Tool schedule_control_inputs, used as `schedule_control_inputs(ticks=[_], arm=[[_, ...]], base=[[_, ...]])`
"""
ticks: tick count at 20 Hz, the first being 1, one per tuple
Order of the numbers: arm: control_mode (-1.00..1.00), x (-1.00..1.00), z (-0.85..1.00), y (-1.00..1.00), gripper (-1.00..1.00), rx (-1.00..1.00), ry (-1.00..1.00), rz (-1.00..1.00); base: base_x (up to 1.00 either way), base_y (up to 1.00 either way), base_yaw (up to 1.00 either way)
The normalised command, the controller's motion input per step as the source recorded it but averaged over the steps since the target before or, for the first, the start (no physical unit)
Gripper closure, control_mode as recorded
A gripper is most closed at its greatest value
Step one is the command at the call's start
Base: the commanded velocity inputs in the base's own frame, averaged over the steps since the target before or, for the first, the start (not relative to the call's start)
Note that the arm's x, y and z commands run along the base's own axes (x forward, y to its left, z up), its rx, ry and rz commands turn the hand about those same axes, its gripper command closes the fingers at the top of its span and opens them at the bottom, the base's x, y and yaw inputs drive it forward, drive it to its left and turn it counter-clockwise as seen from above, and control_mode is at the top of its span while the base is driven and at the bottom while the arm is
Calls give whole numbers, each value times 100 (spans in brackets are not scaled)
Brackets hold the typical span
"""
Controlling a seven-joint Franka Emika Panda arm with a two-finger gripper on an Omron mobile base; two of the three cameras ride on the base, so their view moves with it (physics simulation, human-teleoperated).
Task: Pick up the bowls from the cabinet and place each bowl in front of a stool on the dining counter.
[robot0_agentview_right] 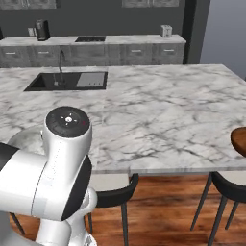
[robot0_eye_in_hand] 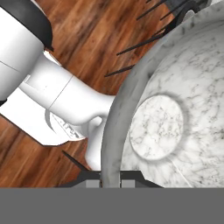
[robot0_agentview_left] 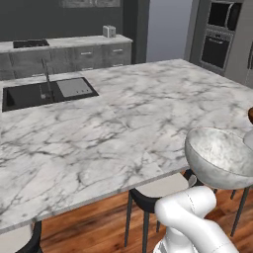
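The white-grey marbled bowl (robot0_agentview_left: 220, 155) hangs in the air just off the dining counter's (robot0_agentview_left: 123, 128) near edge, above a beige-seated stool (robot0_agentview_left: 163, 187). In the hand view my gripper (robot0_eye_in_hand: 110, 177) is shut on the bowl's (robot0_eye_in_hand: 175, 118) rim, one fingertip inside and one outside. From the right base view the bowl (robot0_agentview_right: 26, 139) peeks out behind my arm at the left. The reddish-brown bowl (robot0_agentview_right: 239, 140) sits at the counter's (robot0_agentview_right: 158, 115) front right edge, over a second stool (robot0_agentview_right: 235, 185); a sliver of this bowl (robot0_agentview_left: 251, 115) shows in the left base view.
A black inset sink (robot0_agentview_left: 44, 94) with a tap lies at the counter's far left. Behind it runs a narrower counter over grey drawers (robot0_agentview_right: 134, 50), with a toaster (robot0_agentview_right: 166, 30). Wall ovens (robot0_agentview_left: 217, 34) stand at the far right. A third stool (robot0_agentview_left: 17, 239) is at the lower left.
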Motion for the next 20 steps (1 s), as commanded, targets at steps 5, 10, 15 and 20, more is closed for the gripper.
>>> schedule_control_inputs(ticks=[5,10,15,20], arm=[[100,0,0,0,100,0,0,0],[-100,5,2,0,100,0,0,0],[-100,61,14,0,100,0,2,0],[-100,100,0,0,100,0,12,-2]], base=[[47,1,-5],[34,7,-2],[0,0,0],[0,0,0]])
